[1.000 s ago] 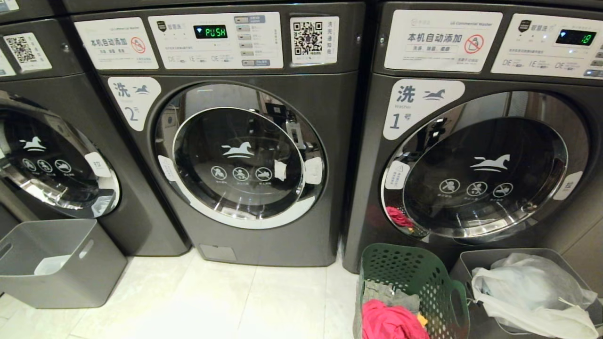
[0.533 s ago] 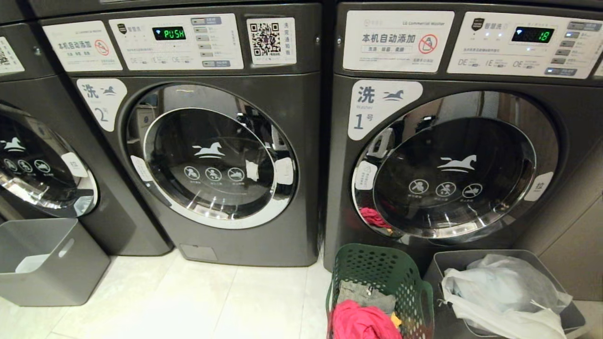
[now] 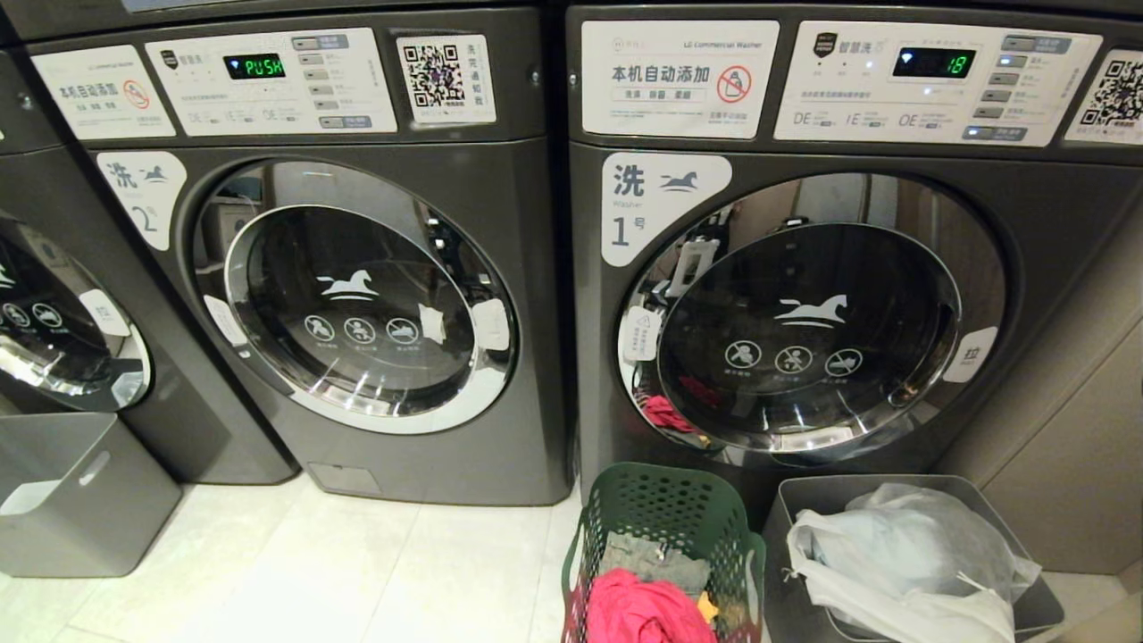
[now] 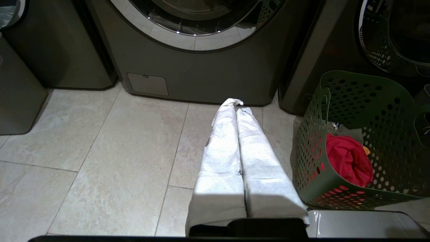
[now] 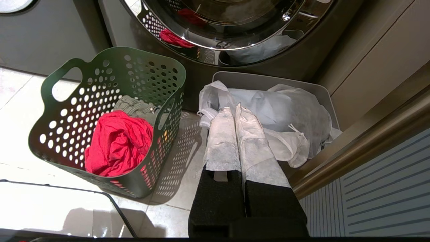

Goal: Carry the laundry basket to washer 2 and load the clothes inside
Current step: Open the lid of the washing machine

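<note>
The dark green laundry basket stands on the floor in front of washer 1, holding the clothes: a pink-red garment, a grey-green one and a bit of yellow cloth. Washer 2, door closed, is to the basket's left. Neither arm shows in the head view. My left gripper is shut and empty over the tiles, left of the basket. My right gripper is shut and empty over the white bags, right of the basket and the pink-red garment.
Washer 1 stands right of washer 2, door closed. A grey bin with white bags sits beside the basket. Another grey bin and a third washer are at the left. A beige wall panel closes the right.
The whole head view has slid leftward, so the camera has moved to the right. The basket, bins and washers keep their places relative to each other.
</note>
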`<state>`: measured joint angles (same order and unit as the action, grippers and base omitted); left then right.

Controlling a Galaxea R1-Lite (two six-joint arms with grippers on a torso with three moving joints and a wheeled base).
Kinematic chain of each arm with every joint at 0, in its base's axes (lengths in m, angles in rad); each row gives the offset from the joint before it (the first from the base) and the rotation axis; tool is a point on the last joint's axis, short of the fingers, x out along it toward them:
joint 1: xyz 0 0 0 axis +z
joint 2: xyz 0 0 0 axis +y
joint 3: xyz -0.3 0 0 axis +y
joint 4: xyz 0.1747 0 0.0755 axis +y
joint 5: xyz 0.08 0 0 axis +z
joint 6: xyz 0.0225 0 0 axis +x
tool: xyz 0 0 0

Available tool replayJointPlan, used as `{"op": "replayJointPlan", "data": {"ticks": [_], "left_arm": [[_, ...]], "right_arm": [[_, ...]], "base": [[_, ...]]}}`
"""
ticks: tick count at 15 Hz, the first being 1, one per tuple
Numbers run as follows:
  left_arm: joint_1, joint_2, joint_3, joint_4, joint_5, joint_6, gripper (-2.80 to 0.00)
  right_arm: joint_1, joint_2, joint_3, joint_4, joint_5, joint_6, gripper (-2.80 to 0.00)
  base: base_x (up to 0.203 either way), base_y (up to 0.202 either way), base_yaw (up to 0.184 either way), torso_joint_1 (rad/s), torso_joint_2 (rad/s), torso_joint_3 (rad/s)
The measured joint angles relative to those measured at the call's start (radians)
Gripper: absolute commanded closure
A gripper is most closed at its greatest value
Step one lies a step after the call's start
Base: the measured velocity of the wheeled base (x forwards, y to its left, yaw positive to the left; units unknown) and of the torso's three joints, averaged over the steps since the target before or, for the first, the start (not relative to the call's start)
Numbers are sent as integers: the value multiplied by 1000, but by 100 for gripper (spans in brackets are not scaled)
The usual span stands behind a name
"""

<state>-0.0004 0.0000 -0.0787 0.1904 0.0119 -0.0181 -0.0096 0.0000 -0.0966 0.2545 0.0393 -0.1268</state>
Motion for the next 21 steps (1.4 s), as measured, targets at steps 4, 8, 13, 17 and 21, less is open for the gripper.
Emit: {"op": "replayJointPlan", "data": {"ticks": [4,8,13,17,21], "left_arm": [[0,0,0,0,0,0,0],[0,0,0,0,0,0,0],[0,0,1,0,0,1,0],[0,0,1,0,0,1,0],[0,0,1,0,1,-1,0]], "right_arm": [[0,0,0,0,0,0,0],[0,0,0,0,0,1,0],[0,0,0,0,0,1,0],[0,0,0,0,0,0,0],[0,0,0,0,0,-1,0]], "base": [[0,0,0,0,0,0],[0,0,0,0,0,0],[-3,9,-179,2,4,2],[-4,7,-147,3,3,2],[0,0,0,0,0,0]]}}
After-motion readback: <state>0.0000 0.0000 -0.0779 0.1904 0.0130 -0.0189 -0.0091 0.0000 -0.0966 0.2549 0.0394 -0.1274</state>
